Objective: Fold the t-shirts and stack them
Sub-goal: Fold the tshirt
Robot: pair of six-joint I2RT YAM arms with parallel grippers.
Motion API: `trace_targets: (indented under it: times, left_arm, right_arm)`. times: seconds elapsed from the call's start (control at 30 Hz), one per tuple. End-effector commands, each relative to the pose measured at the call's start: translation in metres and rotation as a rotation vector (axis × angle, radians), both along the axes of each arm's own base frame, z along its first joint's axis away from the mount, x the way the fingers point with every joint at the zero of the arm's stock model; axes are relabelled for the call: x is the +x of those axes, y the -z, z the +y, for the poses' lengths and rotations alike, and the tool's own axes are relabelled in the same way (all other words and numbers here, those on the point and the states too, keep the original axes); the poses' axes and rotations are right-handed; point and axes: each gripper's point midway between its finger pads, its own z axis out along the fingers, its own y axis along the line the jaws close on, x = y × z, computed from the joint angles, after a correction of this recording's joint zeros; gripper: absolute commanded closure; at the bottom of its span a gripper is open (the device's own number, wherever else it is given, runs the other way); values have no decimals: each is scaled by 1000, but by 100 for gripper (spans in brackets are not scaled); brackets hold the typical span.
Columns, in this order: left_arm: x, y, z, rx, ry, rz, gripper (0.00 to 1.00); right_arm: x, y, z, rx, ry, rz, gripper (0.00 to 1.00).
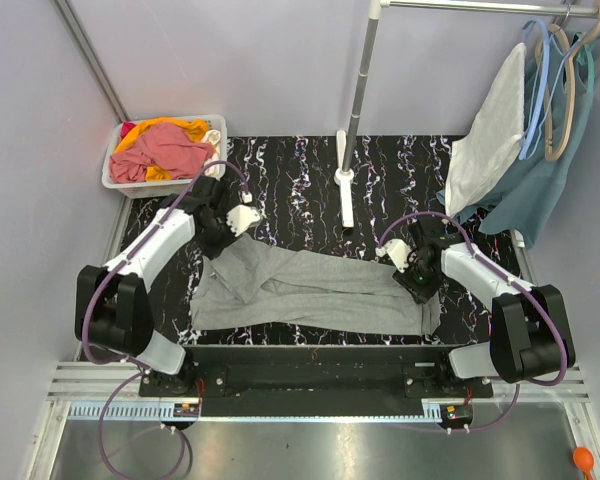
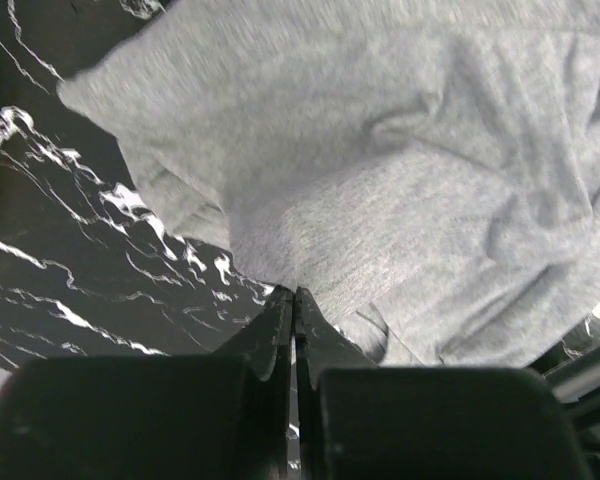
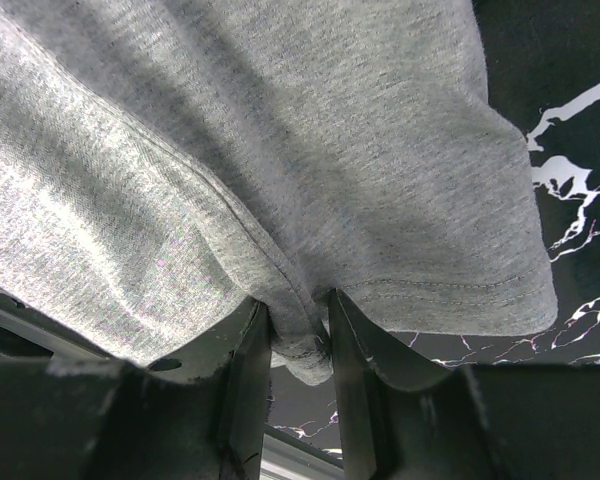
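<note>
Left gripper (image 2: 293, 300) clamped shut, right gripper (image 3: 300, 340) part open (both low).

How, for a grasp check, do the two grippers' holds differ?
The left gripper pinches a thin edge, jaws nearly touching; the right gripper clamps a thick bunched fold, jaws apart. The left holds the far left corner of the grey shirt, the right its right end. Both are gripping it.

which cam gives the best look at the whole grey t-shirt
Top external: the grey t-shirt lies spread across the table, both ends visible. Left wrist shows only a rumpled patch at the left gripper; right wrist only a hem bunched in the right gripper.
</note>
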Motion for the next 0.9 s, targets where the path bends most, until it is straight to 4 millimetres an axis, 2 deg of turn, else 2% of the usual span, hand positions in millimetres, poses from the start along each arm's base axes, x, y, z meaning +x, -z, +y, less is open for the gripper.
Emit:
trace_targets:
  times: [0.0,0.43,0.53,0.87]
  left_arm:
    - [-19,-4,10,31,-21,21,100]
    - [-66,-20,7,76,21,93,100]
    - [-72,-23,5,81,28,108,100]
    - [-74,-42,-1,59,16,114,100]
  right_arm:
    - [3,-6,3,4,-5,-27,64]
    - [2,-8,4,12,-11,-33,65]
    - [0,-7,4,15,-10,-30,65]
    - [-4,-6,4,17,-15,-34,65]
